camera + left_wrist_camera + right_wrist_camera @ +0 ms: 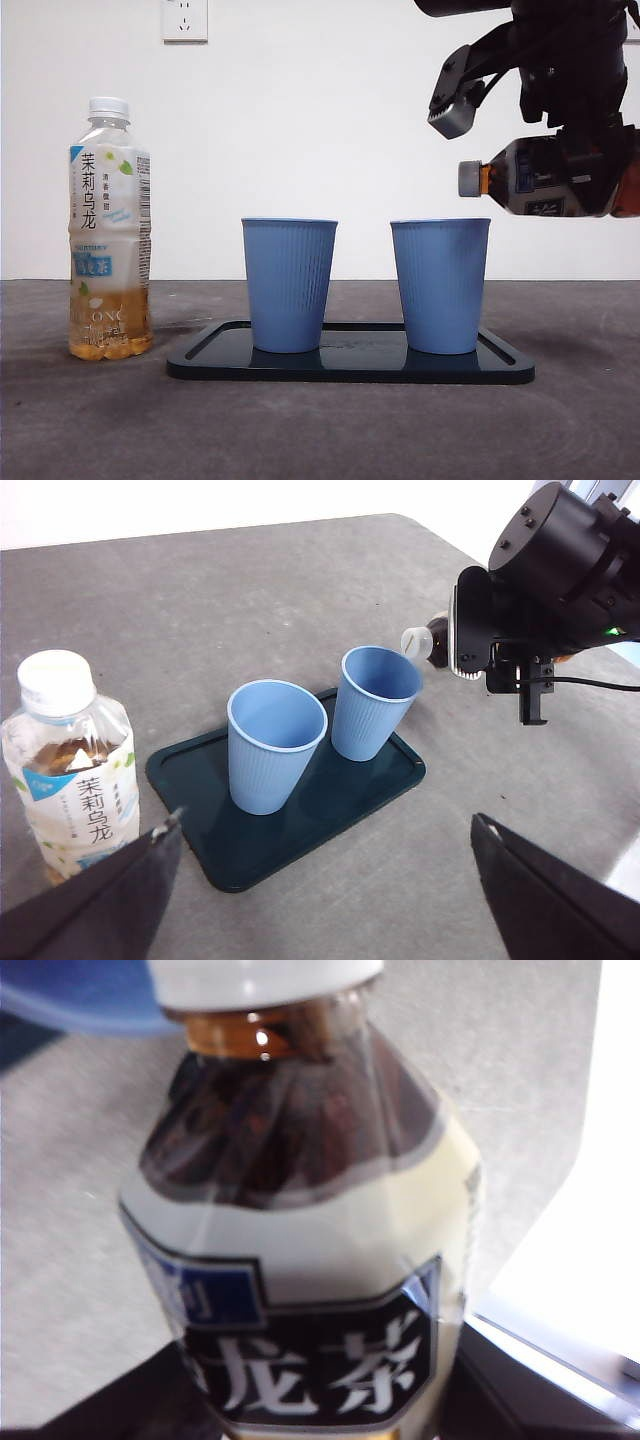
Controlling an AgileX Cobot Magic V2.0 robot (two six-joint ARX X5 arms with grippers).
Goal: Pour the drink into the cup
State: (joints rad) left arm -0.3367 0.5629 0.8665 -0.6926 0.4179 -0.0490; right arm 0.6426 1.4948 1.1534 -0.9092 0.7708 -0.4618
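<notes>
Right hand (585, 185) is gripping the dark tea bottle with grey cap (535, 178), lying horizontal, its cap hanging just above the nearer ribbed blue plastic cup (440, 285); left hand (320, 880) is waiting open.

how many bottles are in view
2. The pale tea bottle stands on the table left of the tray; the dark tea bottle lies tipped in the right hand above the right cup.

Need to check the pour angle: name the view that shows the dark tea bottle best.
Front view: the dark tea bottle lies sideways in the right gripper, cap beside the right cup. Right wrist view shows its cap, neck and label; left wrist view only its cap.
</notes>
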